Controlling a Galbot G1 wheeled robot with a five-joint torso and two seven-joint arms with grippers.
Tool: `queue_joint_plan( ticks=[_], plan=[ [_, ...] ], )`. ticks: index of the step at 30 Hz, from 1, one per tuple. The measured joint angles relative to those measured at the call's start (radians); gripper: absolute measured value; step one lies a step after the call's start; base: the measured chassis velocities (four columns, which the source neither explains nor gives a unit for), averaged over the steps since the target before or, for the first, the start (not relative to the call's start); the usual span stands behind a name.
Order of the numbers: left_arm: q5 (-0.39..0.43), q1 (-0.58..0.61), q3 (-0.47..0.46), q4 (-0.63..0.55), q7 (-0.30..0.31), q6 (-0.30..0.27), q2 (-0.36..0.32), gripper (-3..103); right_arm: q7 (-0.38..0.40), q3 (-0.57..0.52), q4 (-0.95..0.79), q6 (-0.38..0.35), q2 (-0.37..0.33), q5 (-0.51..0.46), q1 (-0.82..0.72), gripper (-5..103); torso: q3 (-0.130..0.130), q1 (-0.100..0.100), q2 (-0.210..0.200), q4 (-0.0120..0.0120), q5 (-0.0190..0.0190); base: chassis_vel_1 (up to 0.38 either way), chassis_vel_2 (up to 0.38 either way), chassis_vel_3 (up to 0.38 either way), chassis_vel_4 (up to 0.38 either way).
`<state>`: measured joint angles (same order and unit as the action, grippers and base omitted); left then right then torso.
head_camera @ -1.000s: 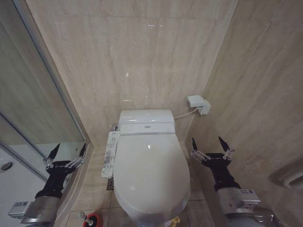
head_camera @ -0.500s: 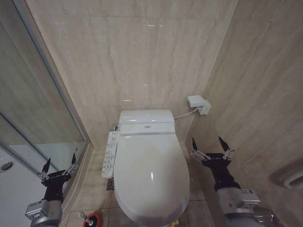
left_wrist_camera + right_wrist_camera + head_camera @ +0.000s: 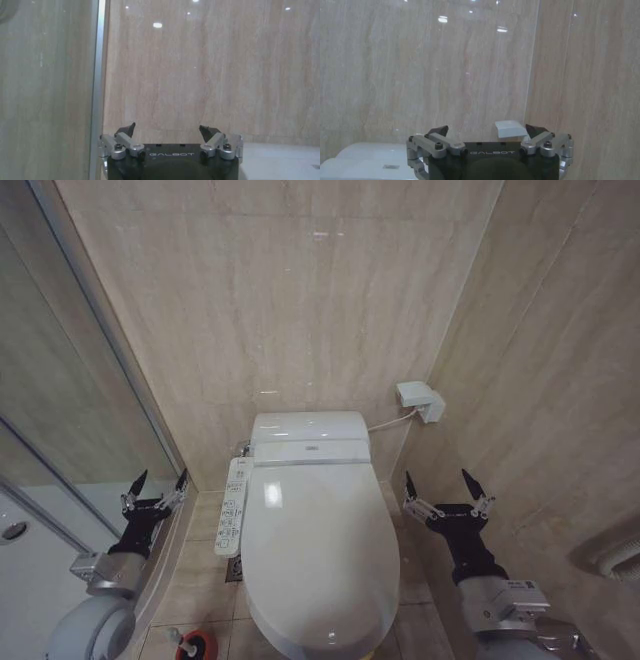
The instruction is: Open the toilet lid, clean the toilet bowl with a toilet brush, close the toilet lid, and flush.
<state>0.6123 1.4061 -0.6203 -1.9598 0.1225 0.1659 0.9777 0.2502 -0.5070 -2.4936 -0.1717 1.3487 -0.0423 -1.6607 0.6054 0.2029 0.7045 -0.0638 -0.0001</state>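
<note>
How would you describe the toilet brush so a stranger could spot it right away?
Start at the white toilet, whose toilet lid is shut. On the floor tiles beside its front, on the robot's left, sits a red cup holder. The toilet brush stands in it, the only red and black item among beige tile.

I see beige marble-look wall panels (image 3: 300, 300) behind the white cistern (image 3: 308, 439), glossy with ceiling-light glints. Left of it stands a glass shower partition (image 3: 70, 390); right of it a small white wall box (image 3: 419, 400). Beige floor tiles (image 3: 205, 565) lie below.

Both grippers (image 3: 157, 484) (image 3: 446, 484) flank the closed toilet lid (image 3: 320, 555), fingers spread.
</note>
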Motion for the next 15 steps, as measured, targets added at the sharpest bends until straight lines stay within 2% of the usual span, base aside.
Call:
queue_joint_plan(
  ticks=[6,12,15],
  plan=[
    [0.029,-0.100,0.054,0.106,-0.028,0.013,-0.040,86,0.000,0.000,0.000,0.000,0.000,0.000,0.000,100,0.000,0.000,0.000,-0.0005,-0.0001,0.000,0.000,0.000,0.000],
    [0.039,-0.180,0.120,0.199,-0.054,0.030,-0.048,86,0.000,0.000,0.000,0.000,0.000,0.000,0.000,100,0.000,0.000,0.000,-0.0003,-0.0002,0.000,0.000,0.000,0.000],
    [0.039,-0.281,0.176,0.312,-0.078,0.055,-0.054,87,0.000,0.000,0.000,0.000,0.000,0.000,0.000,100,0.000,0.000,0.000,0.0000,-0.0003,0.000,0.000,0.000,0.000]
  ],
)
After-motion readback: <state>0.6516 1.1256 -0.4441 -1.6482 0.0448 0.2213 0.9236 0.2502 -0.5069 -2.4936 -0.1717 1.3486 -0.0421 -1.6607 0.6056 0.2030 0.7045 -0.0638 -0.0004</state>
